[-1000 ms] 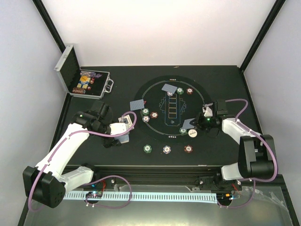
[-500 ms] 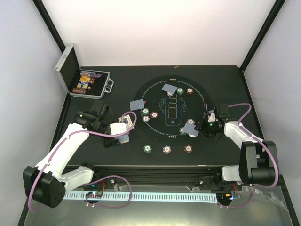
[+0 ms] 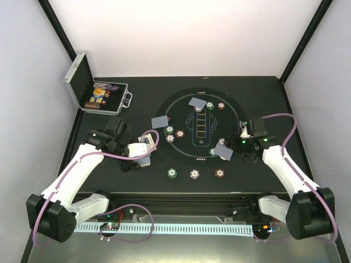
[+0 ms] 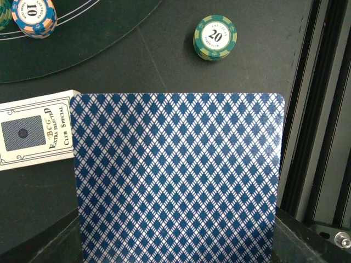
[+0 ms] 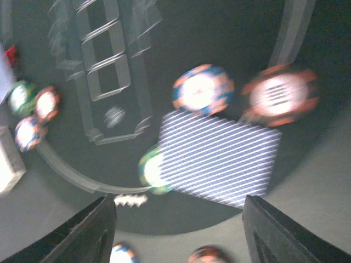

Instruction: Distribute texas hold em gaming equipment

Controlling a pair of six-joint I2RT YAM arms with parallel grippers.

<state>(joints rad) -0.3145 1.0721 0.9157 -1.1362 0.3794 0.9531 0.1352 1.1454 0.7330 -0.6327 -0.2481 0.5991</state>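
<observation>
cards all lie back up, grey-blue patterned backs. far card [image 3: 197, 102] is flat at the far side of the round mat [image 3: 184, 112], with far green chip [image 3: 210, 106] and far brown-red chip [image 3: 221, 106] just right of it. left card [image 3: 159, 121] sits tilted on the mat's left rim. near it, inside the mat, are left green chip [image 3: 170, 130], left brown-red chip [image 3: 179, 133] and left white chip [image 3: 170, 138].

right card [image 3: 223, 150] sits on the mat's near-right rim. the wrist view is blurred: corner green chip [image 5: 153, 170] touches the card, blue-rimmed chip [image 5: 203, 90] and rim brown-red chip [image 5: 279, 96] just beside it.

off the mat's near edge is a row: near green chip [image 3: 172, 173], near white chip [image 3: 194, 174], near brown-red chip [image 3: 220, 173]. raised card [image 4: 178, 181], blue diamond back, is off the mat's near-left side.
</observation>
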